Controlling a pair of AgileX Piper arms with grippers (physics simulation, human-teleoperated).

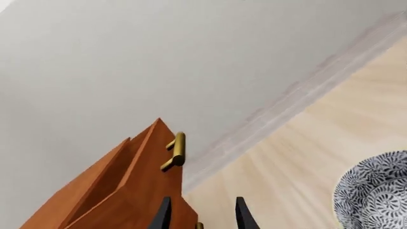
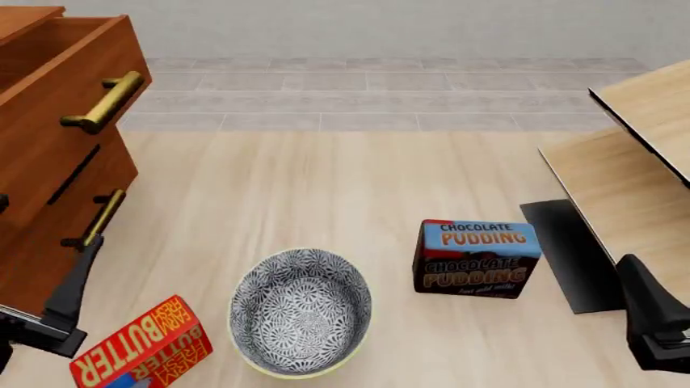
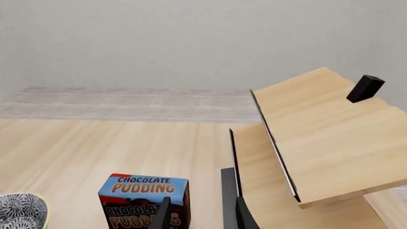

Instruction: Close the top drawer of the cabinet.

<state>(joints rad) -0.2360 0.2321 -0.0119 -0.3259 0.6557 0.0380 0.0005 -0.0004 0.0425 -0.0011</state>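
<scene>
Top drawer (image 2: 67,77) standing pulled out of cabinet (image 2: 44,202), awaiting a push.
Left gripper (image 1: 202,214) hovering near, slightly parted, empty; right gripper (image 3: 200,214) idling, likewise narrow.

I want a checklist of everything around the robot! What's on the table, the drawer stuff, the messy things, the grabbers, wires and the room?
Surface: pale wood tabletop.
Job's things: cabinet at left; top drawer pulled out, brass handle untouched.
Clutter: patterned bowl, chocolate pudding box, butter box, pale wood furniture at right.
Grippers: left gripper open, beside the cabinet's front; right gripper open, near the pudding box. Both empty.
Cables: nothing seen.
Surroundings: grey wall, tiled strip.
</scene>
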